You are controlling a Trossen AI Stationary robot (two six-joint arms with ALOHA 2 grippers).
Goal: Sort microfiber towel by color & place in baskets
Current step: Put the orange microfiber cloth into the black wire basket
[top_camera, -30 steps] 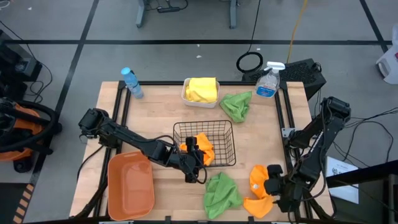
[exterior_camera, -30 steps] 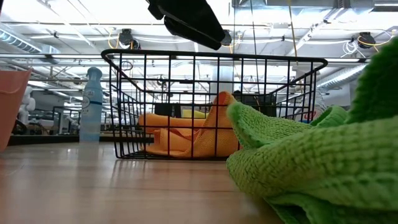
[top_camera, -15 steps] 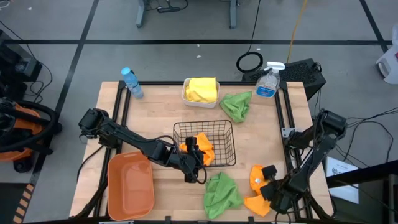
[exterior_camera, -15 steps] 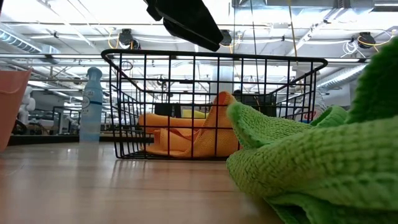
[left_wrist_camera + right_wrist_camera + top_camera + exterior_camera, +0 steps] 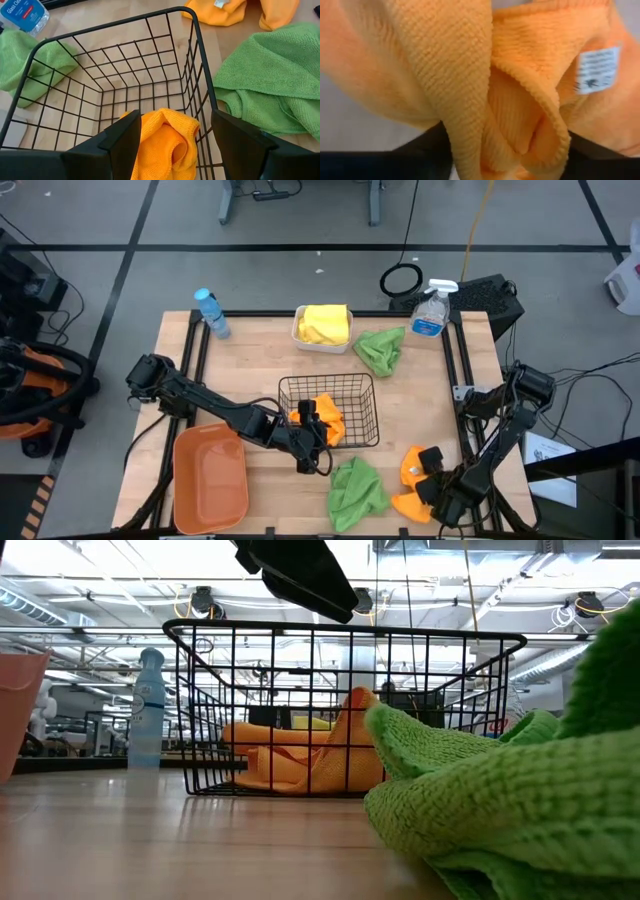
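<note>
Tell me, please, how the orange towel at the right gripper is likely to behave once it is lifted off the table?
The orange towel lies crumpled in soft folds, so it will probably sag and drape rather than hold shape. Its fuzzy weave, seen bunched at the right gripper, should grip well, hardly slipping. It looks thin, so likely light.

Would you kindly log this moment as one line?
left gripper: open over orange towel in wire basket | right gripper: on second orange towel, table's front right

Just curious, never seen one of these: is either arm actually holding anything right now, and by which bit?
The right pincer is down on the loose orange towel, a bunched fold between its fingers. The left pincer is open over the black basket, holding nothing.
</note>
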